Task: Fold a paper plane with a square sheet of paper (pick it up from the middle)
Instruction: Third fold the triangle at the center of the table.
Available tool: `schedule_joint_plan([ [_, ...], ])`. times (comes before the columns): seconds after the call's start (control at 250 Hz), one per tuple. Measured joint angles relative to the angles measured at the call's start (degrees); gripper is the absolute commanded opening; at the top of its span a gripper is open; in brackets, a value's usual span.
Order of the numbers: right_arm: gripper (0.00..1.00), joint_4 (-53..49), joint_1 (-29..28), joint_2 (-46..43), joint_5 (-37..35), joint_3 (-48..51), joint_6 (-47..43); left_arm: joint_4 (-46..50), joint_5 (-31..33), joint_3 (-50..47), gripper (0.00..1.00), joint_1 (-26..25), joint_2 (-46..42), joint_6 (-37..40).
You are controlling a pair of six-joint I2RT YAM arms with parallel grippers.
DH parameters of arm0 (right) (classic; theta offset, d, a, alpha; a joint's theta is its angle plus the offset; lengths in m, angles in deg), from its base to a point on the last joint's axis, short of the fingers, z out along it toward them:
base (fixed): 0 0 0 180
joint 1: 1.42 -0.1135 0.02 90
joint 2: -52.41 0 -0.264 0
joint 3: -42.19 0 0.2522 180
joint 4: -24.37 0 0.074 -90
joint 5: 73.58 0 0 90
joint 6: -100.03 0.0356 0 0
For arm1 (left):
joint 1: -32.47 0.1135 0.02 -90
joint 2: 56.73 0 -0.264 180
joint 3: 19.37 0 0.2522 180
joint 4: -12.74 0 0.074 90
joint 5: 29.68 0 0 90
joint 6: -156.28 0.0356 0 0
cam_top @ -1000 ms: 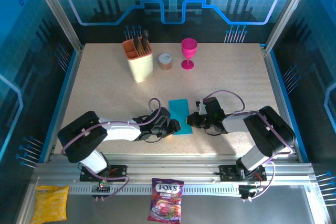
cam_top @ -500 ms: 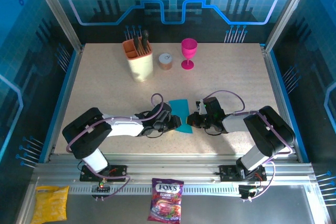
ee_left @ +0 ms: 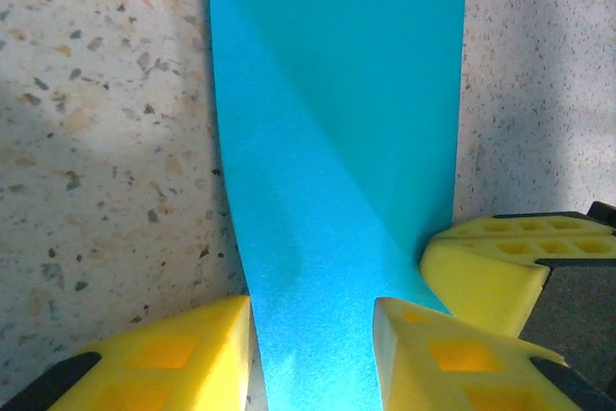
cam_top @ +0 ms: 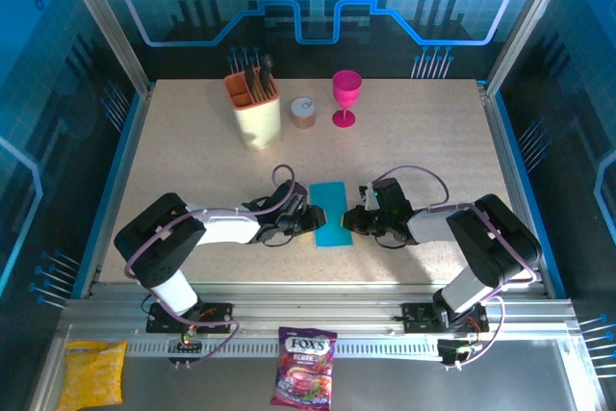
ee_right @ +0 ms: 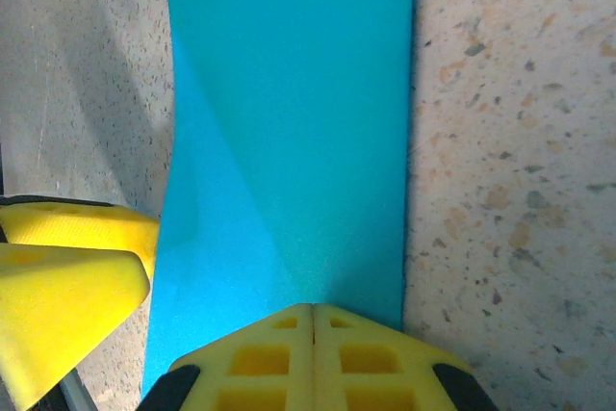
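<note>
You are working on the square sheet of paper (cam_top: 329,211) on the near side of the pink goblet (cam_top: 346,93), left tool (ee_left: 310,324) apart over it, right tool (ee_right: 313,320) closed at its edge, and a slipping sheet could be giving you a crooked crease.

Well beyond the left end effector (cam_top: 313,221), a cream holder (cam_top: 258,120) of dark utensils, a small jar (cam_top: 303,113) and a pink goblet (cam_top: 346,96) stand on the speckled worktop (cam_top: 433,132). In front of it, off the worktop, lie a purple candy bag (cam_top: 304,365) and a yellow snack bag (cam_top: 94,372).
</note>
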Motion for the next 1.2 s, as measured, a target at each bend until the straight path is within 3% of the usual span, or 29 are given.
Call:
schedule_joint_plan([
  [0.336, 0.00, -0.3, 0.0, -0.1, 0.0, -0.1, 0.0, -0.3, -2.1, 0.9, 0.25, 0.1, 1.2, 2.6],
  [0.591, 0.00, -7.2, 0.7, -2.3, -0.1, -1.7, -2.2, -0.2, -2.8, 1.6, 0.07, 0.3, 1.2, 4.5],
  [0.879, 0.24, -19.6, -0.9, -13.4, -2.3, -7.0, -7.5, 1.6, -2.9, 1.6, 0.00, 0.4, 0.0, 3.5],
  [1.019, 0.37, -24.1, -6.6, -16.3, -6.4, -8.6, -9.1, 2.7, -2.9, 1.6, 0.00, 0.4, -1.3, -0.6],
  [1.202, 0.45, -28.6, -16.1, -16.5, -13.3, -9.3, -10.1, 6.2, -2.6, 1.6, 0.00, 0.4, -3.8, -7.9],
])
